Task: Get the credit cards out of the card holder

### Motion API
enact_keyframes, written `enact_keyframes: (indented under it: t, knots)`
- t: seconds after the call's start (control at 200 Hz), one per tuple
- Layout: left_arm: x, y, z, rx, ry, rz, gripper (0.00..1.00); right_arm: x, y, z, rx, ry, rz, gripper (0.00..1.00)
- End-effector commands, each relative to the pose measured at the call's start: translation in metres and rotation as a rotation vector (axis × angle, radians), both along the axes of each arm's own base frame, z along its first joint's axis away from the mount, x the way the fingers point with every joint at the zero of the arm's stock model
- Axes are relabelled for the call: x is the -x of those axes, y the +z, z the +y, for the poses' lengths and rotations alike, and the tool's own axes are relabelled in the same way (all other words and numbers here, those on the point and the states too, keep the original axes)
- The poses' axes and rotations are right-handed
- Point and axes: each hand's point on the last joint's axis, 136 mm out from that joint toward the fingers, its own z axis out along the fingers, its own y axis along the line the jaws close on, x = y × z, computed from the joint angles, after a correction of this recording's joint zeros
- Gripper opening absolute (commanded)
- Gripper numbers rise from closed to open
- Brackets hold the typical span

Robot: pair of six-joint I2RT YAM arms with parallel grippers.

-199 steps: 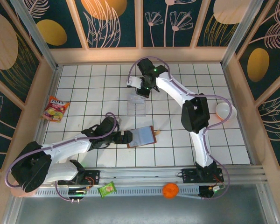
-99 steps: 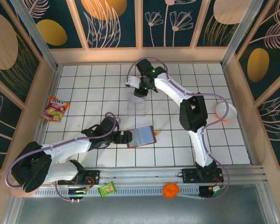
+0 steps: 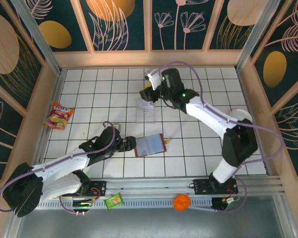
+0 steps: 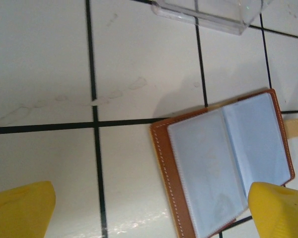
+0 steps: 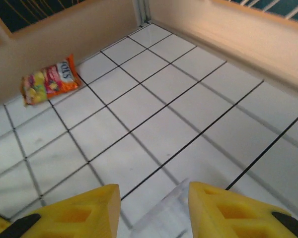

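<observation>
Left gripper [image 3: 131, 144]: held wide open beside the wallet [image 4: 223, 163].
Right gripper [image 5: 154, 206]: parted, nothing clamped.
Grasp: card edge is best pinched squarely.

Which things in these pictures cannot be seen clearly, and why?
Left wrist view: the left gripper's finger hides part of one edge of the wallet; cards inside its cloudy pockets cannot be told.
Right wrist view: the bottom edge cuts the pale sheet between the right gripper's fingers; card or tray, unclear.
Top view: contents of the clear tray are too small.
</observation>
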Motion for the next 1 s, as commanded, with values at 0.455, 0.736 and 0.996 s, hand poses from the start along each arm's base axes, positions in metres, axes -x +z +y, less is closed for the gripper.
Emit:
enact_keyframes:
  t: [0.455,0.736,0.996]
  knots:
    - [-0.004,0.010,0.038,-0.029,0.158,-0.107,0.99,0.168,-0.187,0.013,0.317,-0.116,0.420,0.42]
    - [-0.002,0.009,0.037,-0.020,0.148,-0.107,0.99,0.179,-0.202,0.015,0.443,-0.135,0.341,0.43]
    - [-0.002,0.007,0.036,-0.019,0.142,-0.103,0.99,0.192,-0.220,0.022,0.497,-0.093,0.357,0.44]
